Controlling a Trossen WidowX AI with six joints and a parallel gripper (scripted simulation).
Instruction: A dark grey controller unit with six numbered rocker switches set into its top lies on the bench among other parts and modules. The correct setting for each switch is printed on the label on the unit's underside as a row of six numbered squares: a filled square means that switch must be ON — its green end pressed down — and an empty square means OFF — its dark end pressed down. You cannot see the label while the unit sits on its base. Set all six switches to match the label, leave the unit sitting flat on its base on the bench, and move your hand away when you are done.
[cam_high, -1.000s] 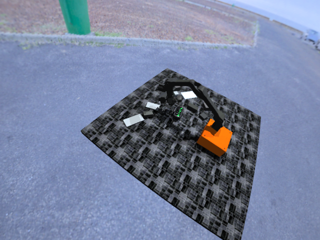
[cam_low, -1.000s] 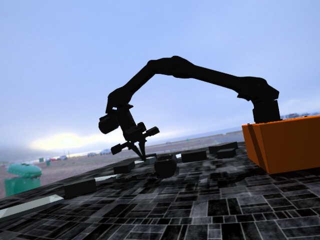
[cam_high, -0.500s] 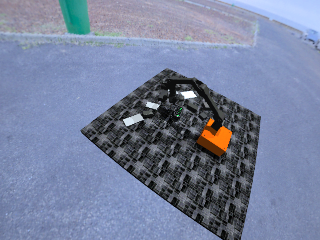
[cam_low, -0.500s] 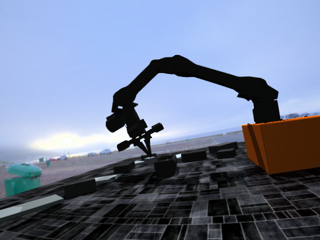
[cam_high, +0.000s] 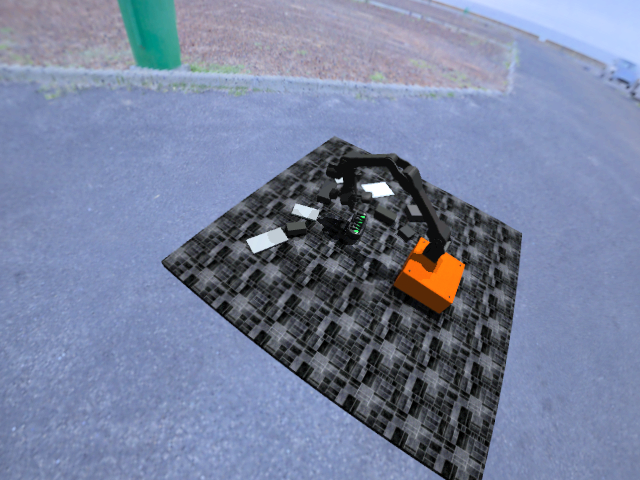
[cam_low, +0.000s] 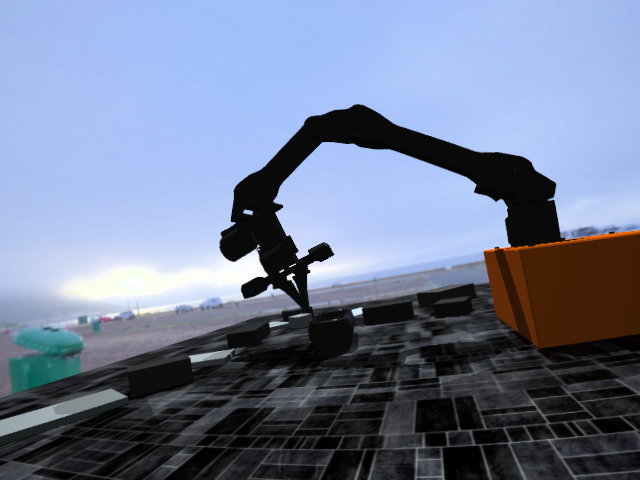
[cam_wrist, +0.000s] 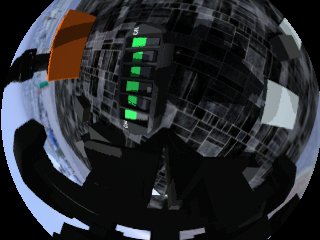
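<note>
The dark grey controller unit (cam_high: 357, 225) (cam_low: 330, 331) (cam_wrist: 143, 75) stands on the bench mat with its switches facing up. In the wrist view its six rockers form a row, green ends on the left and dark ends on the right. I cannot tell reliably which end of each is pressed. Its underside label is hidden. My gripper (cam_low: 308, 308) (cam_wrist: 164, 131) is shut and empty, pointing down. Its fingertips are close beside the unit's upper edge in the exterior view; whether they touch it is unclear. In the wrist view they show just below the unit's lower end.
The orange arm base (cam_high: 426, 286) (cam_low: 573, 294) stands to the right. White plates (cam_high: 266, 240) (cam_high: 377, 189) (cam_wrist: 281, 105) lie around the unit. Several dark blocks (cam_high: 296, 228) (cam_high: 385, 214) (cam_low: 160, 376) (cam_low: 387, 312) lie near it.
</note>
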